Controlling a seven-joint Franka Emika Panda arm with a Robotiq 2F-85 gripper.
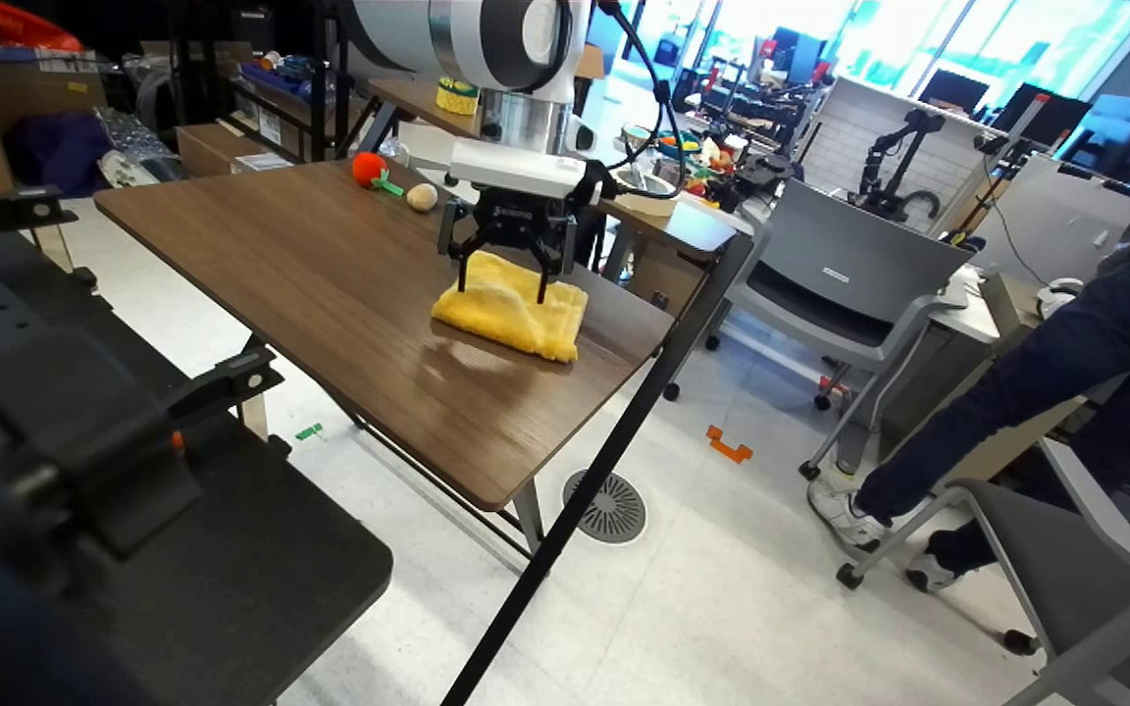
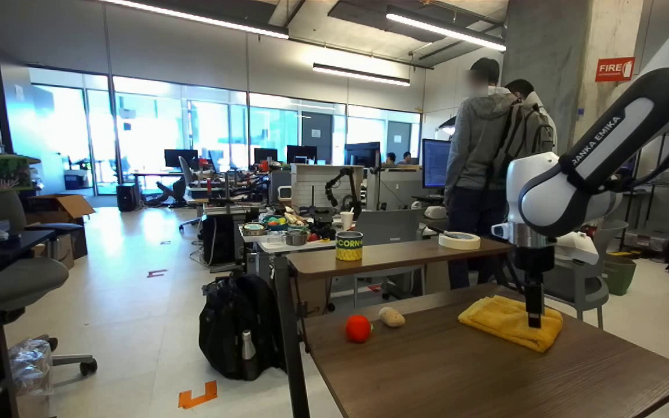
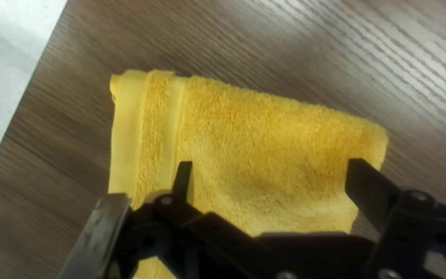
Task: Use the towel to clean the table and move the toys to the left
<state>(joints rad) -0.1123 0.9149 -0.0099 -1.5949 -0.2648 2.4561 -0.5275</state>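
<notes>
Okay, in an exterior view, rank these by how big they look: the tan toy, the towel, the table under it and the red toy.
In an exterior view, largest to smallest:
Table
Towel
Red toy
Tan toy, a bit smaller

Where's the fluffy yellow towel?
In both exterior views, the folded yellow towel lies on the brown table, right of the tan toy, under the open gripper.

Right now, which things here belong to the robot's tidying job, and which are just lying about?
Part of the job: yellow towel, brown table, red toy, tan toy, robot's hand.

Just lying about: corn can, pale roll, black backpack, white cup.
</notes>
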